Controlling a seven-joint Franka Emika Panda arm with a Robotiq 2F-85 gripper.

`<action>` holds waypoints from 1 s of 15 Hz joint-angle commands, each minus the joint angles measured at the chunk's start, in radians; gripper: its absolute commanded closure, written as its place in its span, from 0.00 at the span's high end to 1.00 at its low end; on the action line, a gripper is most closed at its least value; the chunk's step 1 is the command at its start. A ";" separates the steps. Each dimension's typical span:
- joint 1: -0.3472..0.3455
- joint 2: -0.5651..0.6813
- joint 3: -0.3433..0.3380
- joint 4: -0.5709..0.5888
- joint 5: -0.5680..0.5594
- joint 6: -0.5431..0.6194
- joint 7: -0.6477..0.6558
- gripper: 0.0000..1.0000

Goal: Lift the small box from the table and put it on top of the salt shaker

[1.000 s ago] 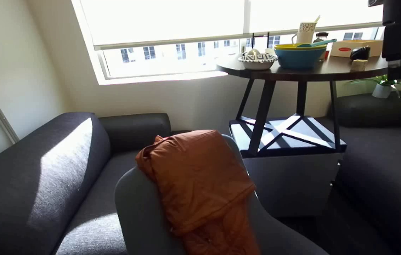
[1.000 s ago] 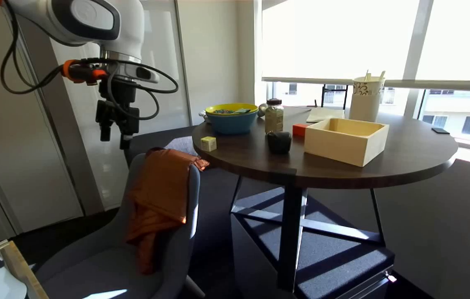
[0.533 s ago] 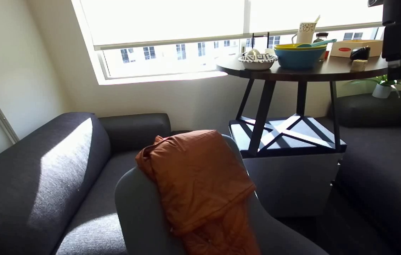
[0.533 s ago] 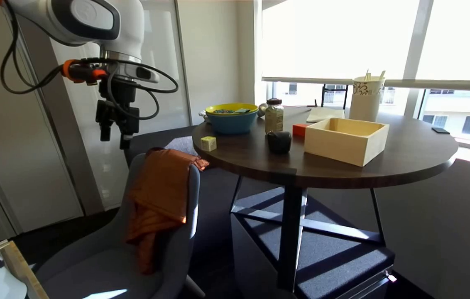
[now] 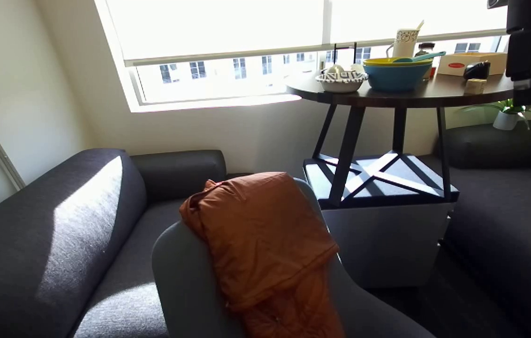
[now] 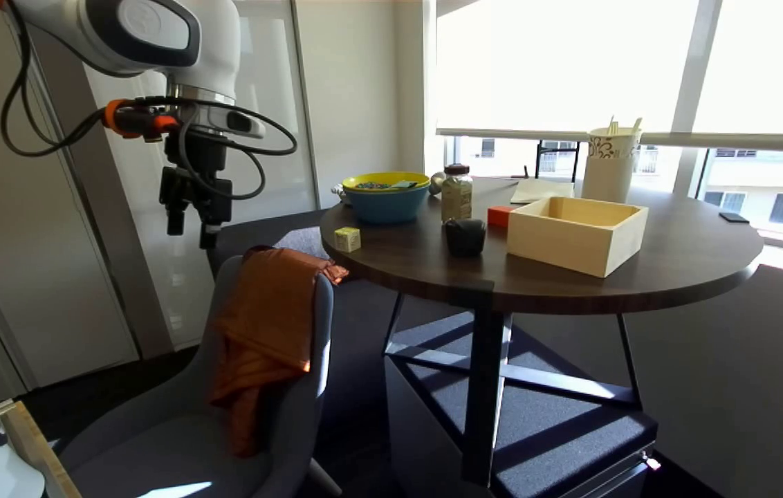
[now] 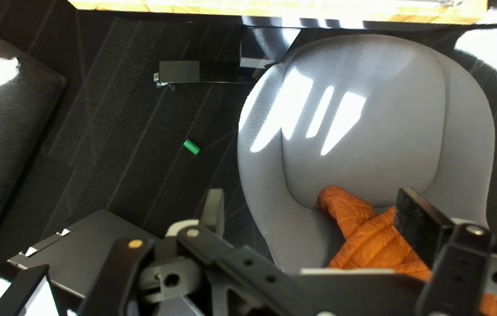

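Observation:
The small box is a pale yellow cube on the near left edge of the dark round table. It also shows in an exterior view. The salt shaker is an upright jar with a dark lid, standing behind a black object. In an exterior view its lid shows behind the bowl. My gripper hangs off the table's side, apart from the small box. In the wrist view the gripper is open with nothing between its fingers. Box and shaker are out of the wrist view.
A blue and yellow bowl, a black object, an open wooden box, a red block and a tall cup stand on the table. Below the gripper is a grey chair with an orange jacket.

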 commanded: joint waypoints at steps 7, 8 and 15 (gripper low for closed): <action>-0.026 -0.017 -0.026 0.063 0.031 0.042 0.007 1.00; -0.035 -0.022 -0.034 0.080 0.040 0.071 0.021 1.00; -0.060 0.098 -0.087 0.258 0.015 0.221 -0.035 1.00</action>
